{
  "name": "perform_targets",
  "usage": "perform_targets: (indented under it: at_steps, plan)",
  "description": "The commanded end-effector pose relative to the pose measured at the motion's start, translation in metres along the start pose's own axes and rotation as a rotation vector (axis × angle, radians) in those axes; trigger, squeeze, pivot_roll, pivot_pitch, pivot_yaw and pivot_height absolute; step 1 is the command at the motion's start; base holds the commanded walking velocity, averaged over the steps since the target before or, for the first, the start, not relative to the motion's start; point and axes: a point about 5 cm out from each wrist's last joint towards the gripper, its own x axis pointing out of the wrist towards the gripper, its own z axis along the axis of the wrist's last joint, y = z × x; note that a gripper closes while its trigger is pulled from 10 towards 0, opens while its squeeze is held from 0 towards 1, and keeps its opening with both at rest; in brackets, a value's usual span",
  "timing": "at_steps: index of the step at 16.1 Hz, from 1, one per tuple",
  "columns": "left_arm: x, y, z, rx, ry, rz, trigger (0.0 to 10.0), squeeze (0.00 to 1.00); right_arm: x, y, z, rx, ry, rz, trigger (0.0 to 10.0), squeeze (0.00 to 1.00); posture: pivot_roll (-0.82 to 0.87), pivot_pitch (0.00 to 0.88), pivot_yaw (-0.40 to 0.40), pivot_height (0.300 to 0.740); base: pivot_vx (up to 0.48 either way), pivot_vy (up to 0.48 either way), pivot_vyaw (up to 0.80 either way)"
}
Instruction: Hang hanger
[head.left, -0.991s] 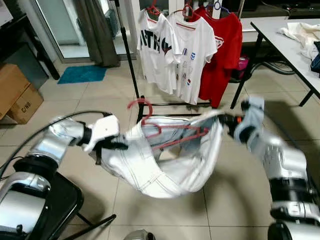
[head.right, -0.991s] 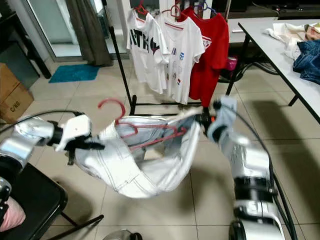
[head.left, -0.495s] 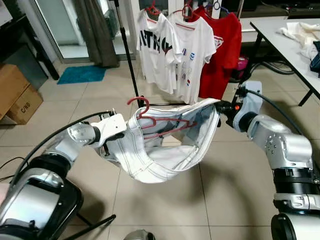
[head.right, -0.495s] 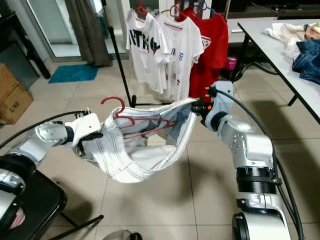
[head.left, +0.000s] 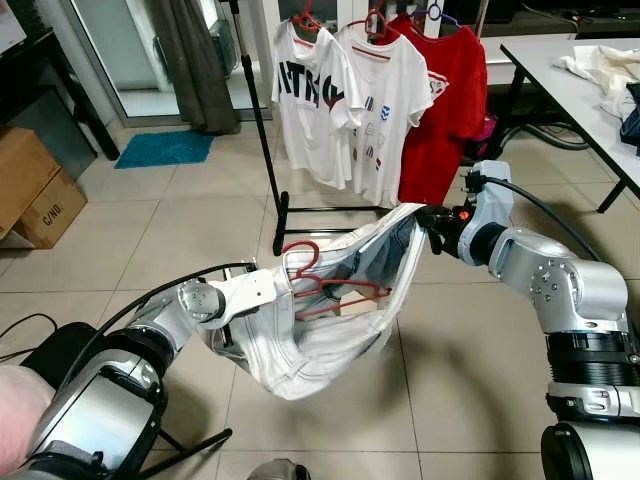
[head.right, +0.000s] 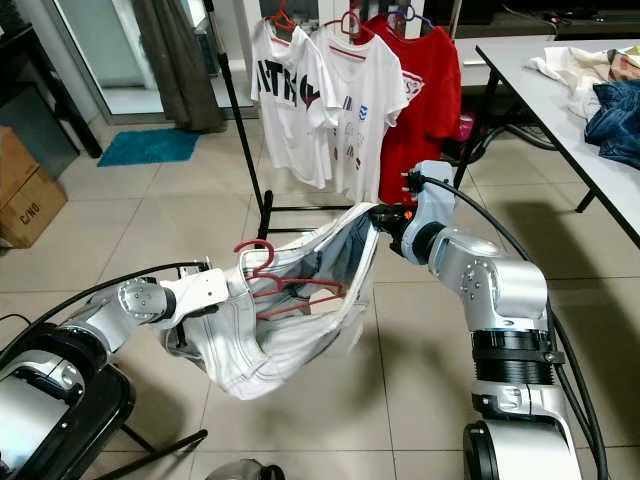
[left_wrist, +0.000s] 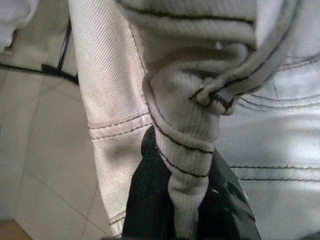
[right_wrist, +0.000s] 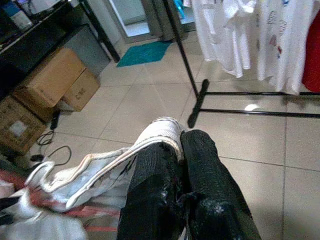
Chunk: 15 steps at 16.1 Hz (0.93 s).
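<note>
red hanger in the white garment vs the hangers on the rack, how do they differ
The red hanger lies tilted inside the white garment, which sags between the left gripper and right gripper; its hook catches nothing. The rack hangers sit hooked at the top of the rack. The red hanger's frame shows bare against the cloth; the rack hangers are mostly covered by shirts. Both kinds have curved hooks, and at least two on the rack look red too.
</note>
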Motion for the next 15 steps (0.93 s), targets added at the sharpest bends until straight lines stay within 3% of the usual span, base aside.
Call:
perform_targets:
  at_steps: [1,2,4,6,8,9,11,12,14,15]
  plan:
    - [-0.001,-0.002,-0.021,-0.189,0.058,0.051,0.0,0.0,-0.013,0.009,0.038,-0.033,-0.142,0.03,0.0,0.0,-0.1,0.0,0.12,0.74,0.0,0.0,0.0]
    - [0.0,-0.002,-0.019,-0.232,0.036,0.061,0.0,0.0,-0.014,0.01,0.038,-0.033,-0.141,0.037,0.0,0.0,-0.1,0.0,0.12,0.74,0.0,0.0,0.0]
    - [0.0,0.006,-0.005,-0.472,-0.13,0.113,0.0,0.0,-0.019,0.013,0.037,-0.044,-0.123,0.053,0.0,0.0,-0.11,0.0,0.125,0.74,0.0,0.0,0.0]
    - [-0.004,0.016,0.0,-0.669,-0.238,0.141,0.0,0.0,-0.025,0.018,0.034,-0.044,-0.11,0.077,0.0,0.0,-0.12,0.0,0.127,0.74,0.0,0.0,0.0]
    - [-0.007,0.023,0.007,-0.792,-0.333,0.134,0.0,0.0,-0.031,0.026,0.028,-0.066,-0.081,0.123,0.0,0.0,-0.12,0.0,0.128,0.74,0.0,0.0,0.0]
    - [-0.01,0.028,0.011,-0.834,-0.372,0.13,0.0,0.0,-0.036,0.034,0.022,-0.108,-0.058,0.168,0.0,0.0,-0.12,0.0,0.13,0.74,0.0,0.0,0.0]
    - [-0.017,0.043,0.021,-0.906,-0.456,0.137,0.0,0.0,-0.041,0.061,-0.008,-0.318,0.056,0.285,0.0,0.0,-0.13,0.0,0.137,0.74,0.0,0.0,0.0]
    - [-0.021,0.05,0.027,-0.903,-0.493,0.127,0.0,0.0,-0.039,0.066,-0.027,-0.421,0.137,0.289,0.0,0.0,-0.13,0.0,0.144,0.74,0.0,0.0,0.0]
    - [-0.032,0.061,0.04,-0.855,-0.568,0.028,0.0,0.0,-0.029,0.057,-0.054,-0.541,0.224,0.21,0.0,0.0,-0.12,0.0,0.156,0.74,0.0,0.0,0.0]
    - [-0.035,0.063,0.044,-0.83,-0.589,-0.016,0.0,0.0,-0.026,0.054,-0.06,-0.553,0.239,0.189,0.0,0.0,-0.12,0.0,0.156,0.74,0.0,0.0,0.0]
